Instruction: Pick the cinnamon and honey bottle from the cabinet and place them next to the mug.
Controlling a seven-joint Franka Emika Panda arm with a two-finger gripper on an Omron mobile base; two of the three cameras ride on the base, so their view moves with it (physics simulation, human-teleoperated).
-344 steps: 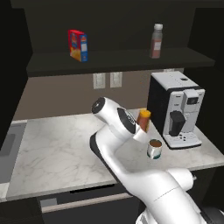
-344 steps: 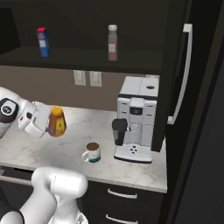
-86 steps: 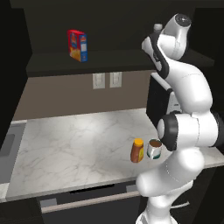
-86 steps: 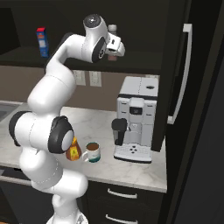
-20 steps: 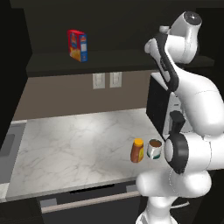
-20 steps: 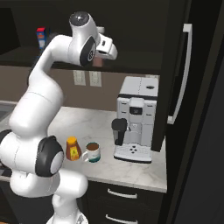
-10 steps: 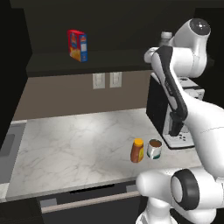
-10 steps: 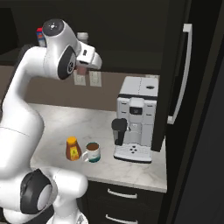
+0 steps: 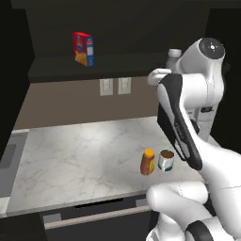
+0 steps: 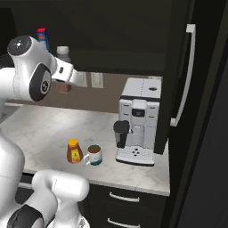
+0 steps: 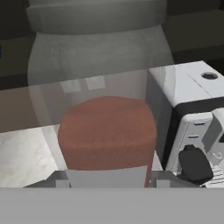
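Note:
My gripper (image 10: 66, 76) is shut on the cinnamon (image 10: 63, 51), a slim bottle with a pale cap. It hangs in front of the dark cabinet (image 9: 56, 68), off the shelf and above the counter. Close up in the hand view, the cinnamon (image 11: 107, 131) shows reddish-brown contents under a clear neck, with the gripper (image 11: 107, 180) around its lower part. From the left base view its cap (image 9: 174, 52) peeks over the arm. The honey bottle (image 9: 148, 162) stands on the counter right beside the white mug (image 9: 166, 160); from the right base view the honey bottle (image 10: 74, 151) is left of the mug (image 10: 94, 155).
A white coffee machine (image 10: 139, 127) stands right of the mug. A red-blue box (image 9: 83, 48) sits on the cabinet shelf at the left. An open dark cabinet door with a white handle (image 10: 182, 75) hangs at the right side. A sink (image 9: 7, 155) lies at the counter's left end.
The arm has swung away from the cabinet shelf with the cinnamon in the gripper, drawing it out and slightly lower. The honey bottle has been set down beside the mug; the mug has not moved.

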